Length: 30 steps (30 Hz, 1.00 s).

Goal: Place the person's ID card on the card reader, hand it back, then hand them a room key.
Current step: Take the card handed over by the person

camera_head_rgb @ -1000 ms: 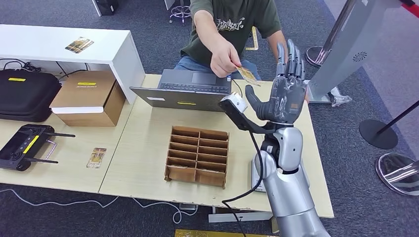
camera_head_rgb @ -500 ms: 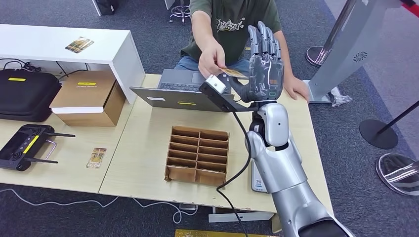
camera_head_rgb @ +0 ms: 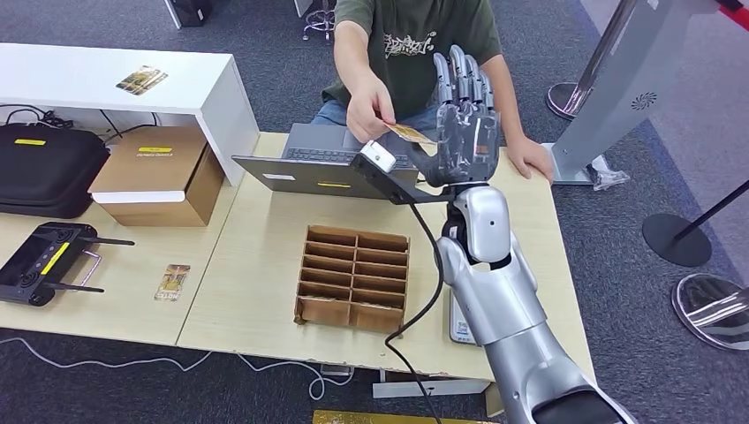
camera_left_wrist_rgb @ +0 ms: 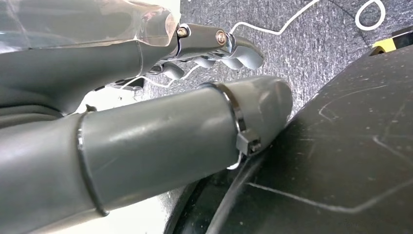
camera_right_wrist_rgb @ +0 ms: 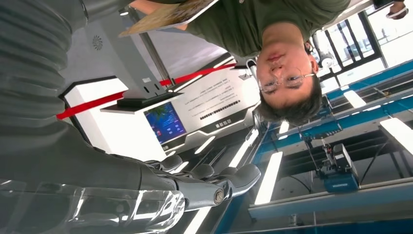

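A person seated behind the table holds out a tan ID card (camera_head_rgb: 408, 134) in one hand (camera_head_rgb: 371, 108). My right hand (camera_head_rgb: 464, 124) is raised upright beside it, palm toward the card, fingers straight and apart, holding nothing. The card's far end reaches close to my palm, above the thumb; I cannot tell whether it touches. The right wrist view shows the card (camera_right_wrist_rgb: 168, 14) apart from my extended fingers (camera_right_wrist_rgb: 214, 187). The white card reader (camera_head_rgb: 457, 329) lies on the table, partly hidden by my right forearm. My left hand (camera_left_wrist_rgb: 146, 146) hangs low with nothing in it, fingers loosely extended.
A wooden compartment rack (camera_head_rgb: 353, 276) stands mid-table, with an open laptop (camera_head_rgb: 331, 163) behind it. A patterned card (camera_head_rgb: 172, 281) lies on the left table and another (camera_head_rgb: 141, 79) on the white shelf. A cardboard box (camera_head_rgb: 155, 172), black controller (camera_head_rgb: 44, 263) and black case (camera_head_rgb: 44, 168) sit left.
My right hand has moved a little to the left. The person's hand with the card moved left a little.
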{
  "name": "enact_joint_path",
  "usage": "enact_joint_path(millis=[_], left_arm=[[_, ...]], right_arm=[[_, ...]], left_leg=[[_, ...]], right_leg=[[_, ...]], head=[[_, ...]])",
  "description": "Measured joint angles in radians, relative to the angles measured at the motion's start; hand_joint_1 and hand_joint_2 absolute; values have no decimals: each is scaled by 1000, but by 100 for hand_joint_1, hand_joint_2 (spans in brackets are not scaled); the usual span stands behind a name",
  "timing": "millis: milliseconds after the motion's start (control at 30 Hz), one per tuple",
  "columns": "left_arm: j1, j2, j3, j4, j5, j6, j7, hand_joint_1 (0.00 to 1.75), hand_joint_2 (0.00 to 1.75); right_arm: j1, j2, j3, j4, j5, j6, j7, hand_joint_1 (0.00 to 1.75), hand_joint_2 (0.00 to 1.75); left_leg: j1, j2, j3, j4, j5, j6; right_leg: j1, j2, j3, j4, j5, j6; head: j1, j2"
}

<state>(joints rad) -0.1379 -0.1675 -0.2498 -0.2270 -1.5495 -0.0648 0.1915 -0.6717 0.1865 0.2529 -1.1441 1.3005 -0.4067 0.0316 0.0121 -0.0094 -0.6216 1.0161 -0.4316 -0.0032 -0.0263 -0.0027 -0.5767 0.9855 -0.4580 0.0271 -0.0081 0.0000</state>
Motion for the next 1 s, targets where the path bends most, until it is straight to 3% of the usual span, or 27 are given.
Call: enact_joint_path(millis=[267, 867, 900, 1000], left_arm=[[10, -7, 0, 0, 0, 30, 66, 0, 0], [13, -6, 2, 0, 6, 44, 68, 0, 0], [13, -6, 2, 0, 7, 44, 69, 0, 0], [13, -7, 3, 0, 9, 44, 72, 0, 0]], right_arm=[[43, -38, 0, -56, -23, -20, -5, 0, 175], [47, -52, 0, -66, -48, -20, -18, 3, 175], [47, -52, 0, -66, -49, -19, -18, 34, 175], [47, -52, 1, -66, -61, -15, -16, 162, 175]], left_leg=[[0, 0, 0, 0, 0, 0], [0, 0, 0, 0, 0, 0], [0, 0, 0, 0, 0, 0], [0, 0, 0, 0, 0, 0]], right_leg=[[0, 0, 0, 0, 0, 0], [0, 0, 0, 0, 0, 0], [0, 0, 0, 0, 0, 0], [0, 0, 0, 0, 0, 0]], head=[[0, 0], [0, 0], [0, 0], [0, 0]])
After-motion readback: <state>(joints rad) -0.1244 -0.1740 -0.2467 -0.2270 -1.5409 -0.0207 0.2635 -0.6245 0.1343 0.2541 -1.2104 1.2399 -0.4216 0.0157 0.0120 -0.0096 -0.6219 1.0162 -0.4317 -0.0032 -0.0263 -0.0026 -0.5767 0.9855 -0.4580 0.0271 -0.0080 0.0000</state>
